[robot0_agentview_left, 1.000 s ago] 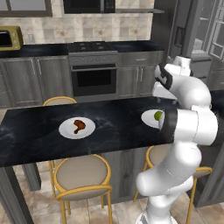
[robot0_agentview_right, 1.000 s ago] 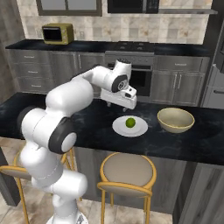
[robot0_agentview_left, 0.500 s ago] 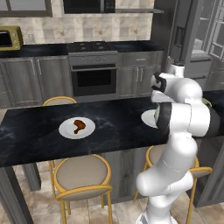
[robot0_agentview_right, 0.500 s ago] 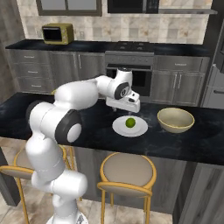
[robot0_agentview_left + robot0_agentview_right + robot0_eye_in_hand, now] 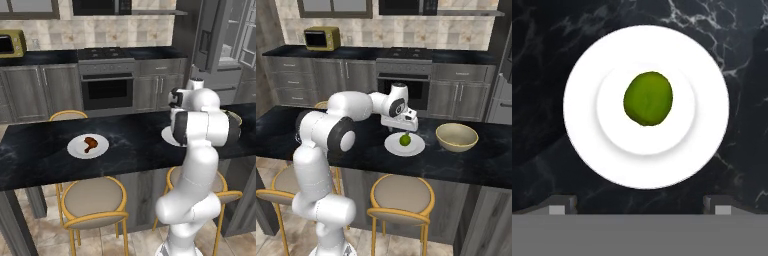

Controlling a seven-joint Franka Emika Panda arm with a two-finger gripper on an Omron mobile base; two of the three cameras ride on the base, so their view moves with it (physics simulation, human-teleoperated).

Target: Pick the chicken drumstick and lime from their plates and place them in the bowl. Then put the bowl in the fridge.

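The lime (image 5: 648, 98) lies in the middle of a white plate (image 5: 587, 130) on the black marble counter. My gripper (image 5: 401, 130) hangs open just above the lime (image 5: 404, 140) and its plate (image 5: 417, 148), pointing straight down. In the hand view both fingertips (image 5: 562, 204) stand wide apart below the plate, with nothing between them. The tan bowl (image 5: 457, 137) stands empty to the right of that plate. The chicken drumstick (image 5: 90, 143) rests on the other white plate (image 5: 75, 149), far to the left on the counter. The grey fridge (image 5: 215, 45) stands at the back right.
Stools with tan seats (image 5: 401, 194) are tucked under the counter's near edge (image 5: 60, 175). A dark built-in oven (image 5: 106, 92) and a yellow microwave (image 5: 322, 38) sit along the back wall. My own arm (image 5: 200, 130) hides part of the lime's plate in the left base view.
The hand has come down and slightly forward over the lime's plate, ending close above the lime. The jaws stayed open, and nothing on the counter moved.
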